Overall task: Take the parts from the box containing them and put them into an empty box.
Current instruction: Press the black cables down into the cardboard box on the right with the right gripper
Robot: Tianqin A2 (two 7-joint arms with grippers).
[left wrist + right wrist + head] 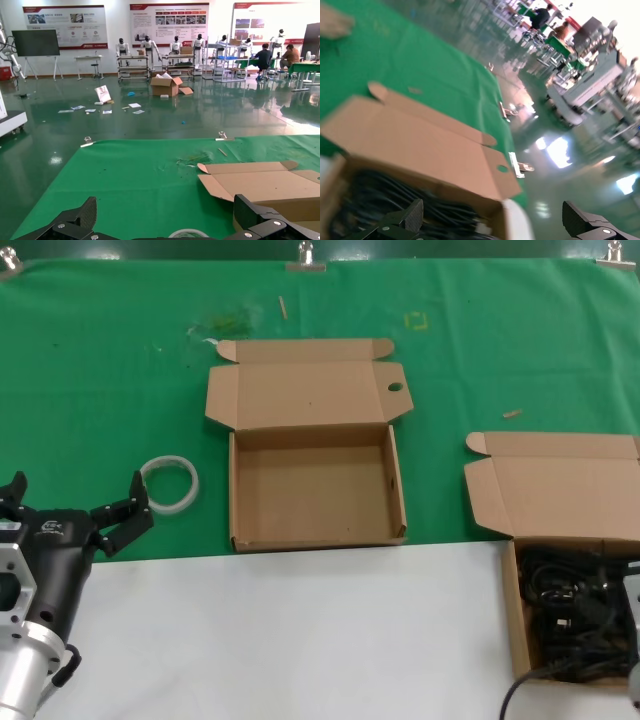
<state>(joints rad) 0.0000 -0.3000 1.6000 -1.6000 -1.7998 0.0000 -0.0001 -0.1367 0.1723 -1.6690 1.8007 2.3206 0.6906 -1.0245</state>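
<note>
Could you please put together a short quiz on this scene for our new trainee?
1. True or false: the cables lie in the box on the robot's right.
2. Which thing on the green cloth lies nearest the left claw? A) a white ring B) a cup C) scissors
3. Fill in the missing word: the right claw, above the cables, is ____ (open or shut).

Key: 1 true; 2 A; 3 open.
</note>
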